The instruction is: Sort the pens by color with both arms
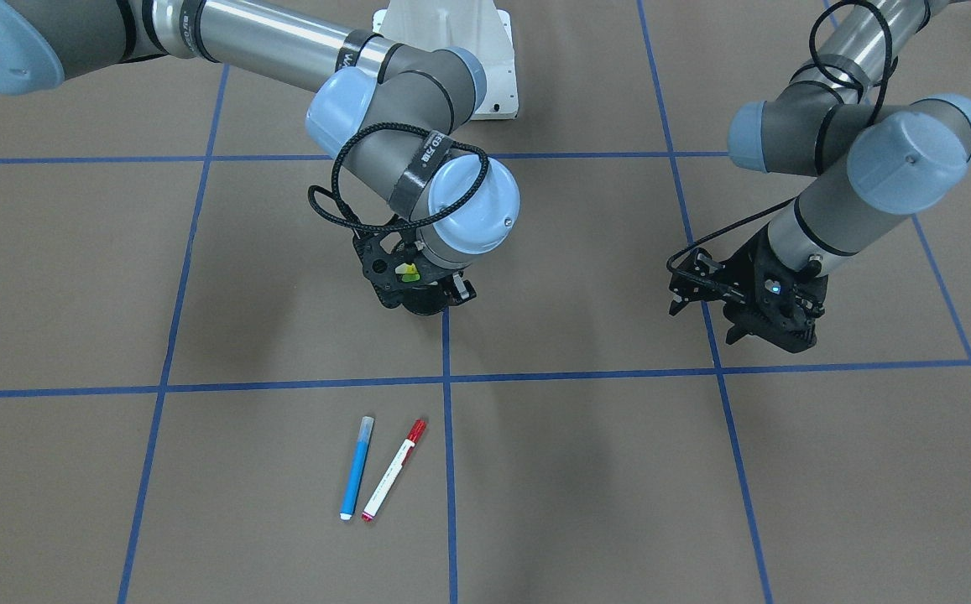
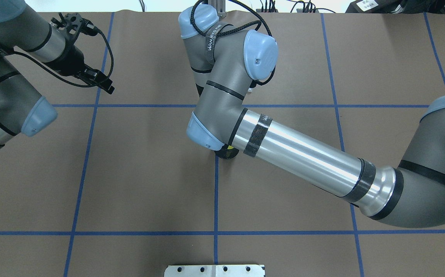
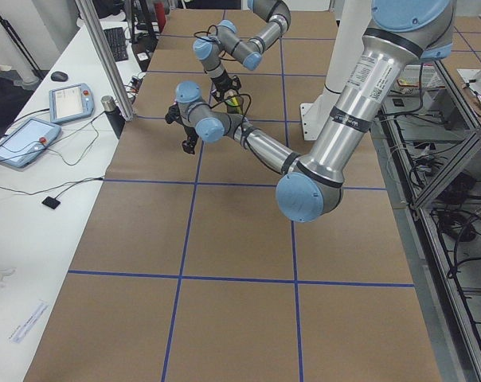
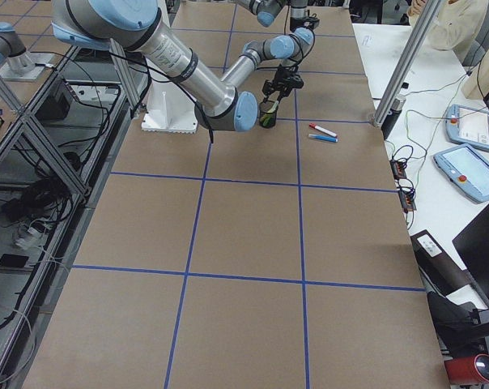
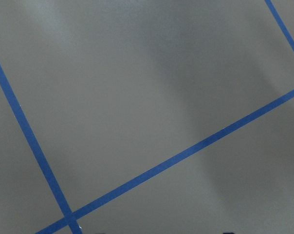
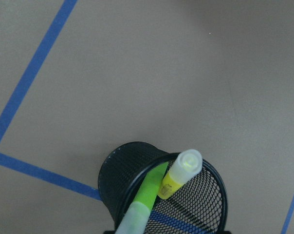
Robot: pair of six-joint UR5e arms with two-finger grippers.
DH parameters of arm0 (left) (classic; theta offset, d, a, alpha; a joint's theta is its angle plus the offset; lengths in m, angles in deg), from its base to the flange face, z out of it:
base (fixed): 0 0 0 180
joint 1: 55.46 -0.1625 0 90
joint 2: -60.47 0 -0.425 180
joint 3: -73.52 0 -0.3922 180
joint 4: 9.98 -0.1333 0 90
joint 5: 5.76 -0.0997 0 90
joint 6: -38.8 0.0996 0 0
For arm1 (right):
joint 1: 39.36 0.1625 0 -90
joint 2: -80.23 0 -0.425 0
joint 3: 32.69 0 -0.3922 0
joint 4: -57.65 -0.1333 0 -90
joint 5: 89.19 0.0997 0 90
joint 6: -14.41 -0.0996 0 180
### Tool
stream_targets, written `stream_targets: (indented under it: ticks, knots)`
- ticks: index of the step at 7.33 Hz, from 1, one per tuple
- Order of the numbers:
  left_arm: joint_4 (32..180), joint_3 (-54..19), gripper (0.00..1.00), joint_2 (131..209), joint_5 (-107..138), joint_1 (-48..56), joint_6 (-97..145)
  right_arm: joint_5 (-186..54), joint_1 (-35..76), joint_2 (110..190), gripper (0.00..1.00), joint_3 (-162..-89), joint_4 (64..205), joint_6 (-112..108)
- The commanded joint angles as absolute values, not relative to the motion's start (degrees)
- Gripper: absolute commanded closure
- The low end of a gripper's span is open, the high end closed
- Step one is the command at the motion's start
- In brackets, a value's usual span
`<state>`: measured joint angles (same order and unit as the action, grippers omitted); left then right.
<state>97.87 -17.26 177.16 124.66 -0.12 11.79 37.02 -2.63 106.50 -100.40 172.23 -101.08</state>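
Looking half done — green pen and yellow pen in the cup, blue pen and red pen loose. Left gripper gapes empty; right gripper — can't tell how its jaws stand.

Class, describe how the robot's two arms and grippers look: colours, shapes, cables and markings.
The left arm and right arm are grey jointed tubes with silver sections and light-blue caps. Black cables loop alongside under black straps, one lettered in white. The left gripper and right gripper are black.
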Motion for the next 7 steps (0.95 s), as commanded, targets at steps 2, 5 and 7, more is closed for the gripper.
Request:
stream_targets:
  ticks: [2, 5, 7]
  knots:
    - [98.7, -17.2, 0.15, 176.7, 124.3, -0.4, 11.7, 36.6, -2.3, 106.5, 0.27, -101.2, 173.7, -100.9]
    - [98.7, -17.2, 0.15, 176.6, 124.0, -0.4, 11.7, 35.7, -2.3, 106.6, 0.26, -101.5, 173.8, -100.7]
    - [98.7, -17.3, 0.15, 176.7, 124.0, -0.4, 11.7, 35.4, -1.8, 106.8, 0.25, -101.5, 173.8, -100.7]
